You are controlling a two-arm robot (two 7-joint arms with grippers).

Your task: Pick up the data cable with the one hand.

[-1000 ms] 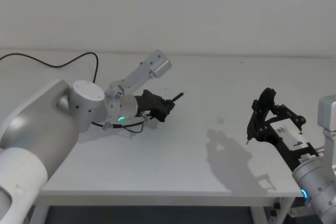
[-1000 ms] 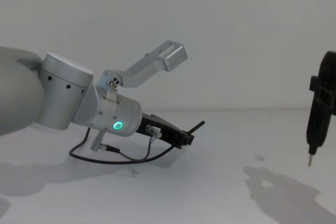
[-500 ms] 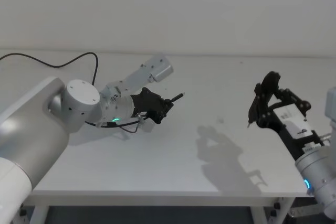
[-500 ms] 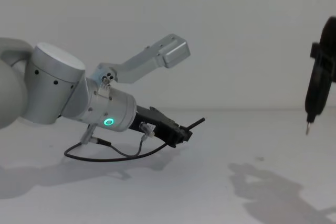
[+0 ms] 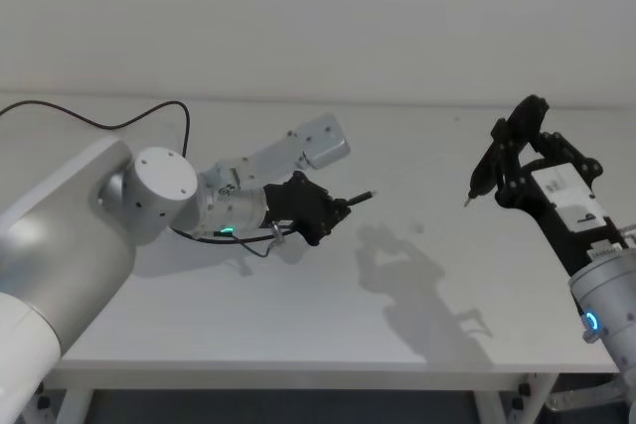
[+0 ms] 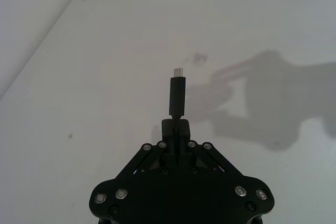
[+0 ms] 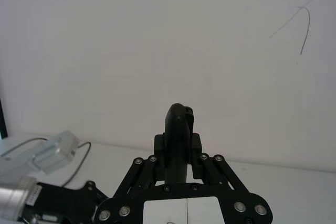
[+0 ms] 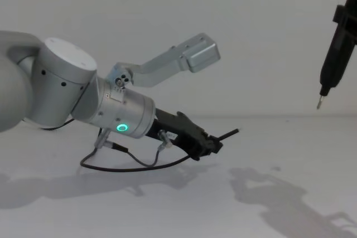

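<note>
While your left gripper (image 5: 338, 209), black and blocky, hovers low over the white surface (image 5: 417, 305), its fingers (image 6: 166, 127) are clamped on the stiff tip of the long thin black data cable (image 6: 177, 93). The grasp looks made, so next lift steadily and let the cord follow. Well apart from the left gripper, your right gripper (image 5: 509, 171) grips a black pen-shaped tool (image 8: 333, 54).

bright, even light is coming from above and is making the white table (image 5: 298, 335) look almost flat. soft grey shadows (image 5: 397, 270) with blurred edges are lying on it, in the head, chest and left wrist views. the wall (image 5: 318, 17) is looking dimmer, grey. a green ring (image 8: 120, 128) is glowing.
</note>
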